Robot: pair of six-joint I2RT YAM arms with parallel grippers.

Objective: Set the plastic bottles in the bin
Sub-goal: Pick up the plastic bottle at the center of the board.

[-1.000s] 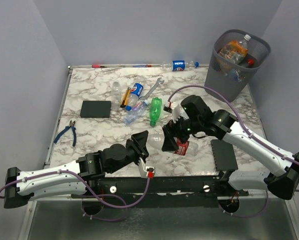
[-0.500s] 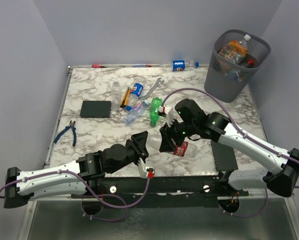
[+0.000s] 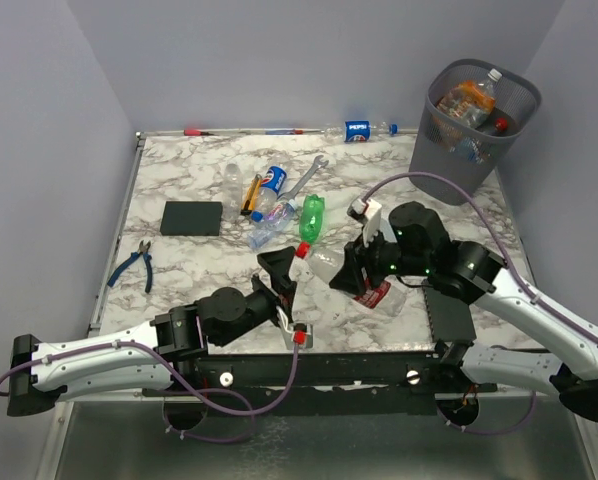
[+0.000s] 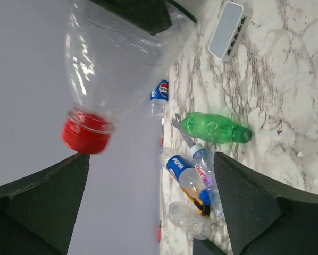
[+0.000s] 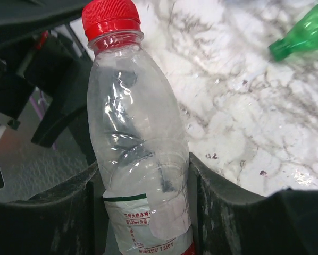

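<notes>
So the right tool (image 5: 143, 178) is clamped around the clear red-capped bottle (image 5: 135, 133), holding it over the desk (image 3: 199, 180). The left tool (image 4: 151, 159) is wide open, gripping nothing.

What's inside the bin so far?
In the bin, an orange bottle, a clear white-capped bottle and a dark red-capped bottle show on top. Whatever lies beneath them is covered.

clear red-capped bottle (image 5: 140, 175) — tilted, bin (image 3: 459, 170) — perhaps half-full
</notes>
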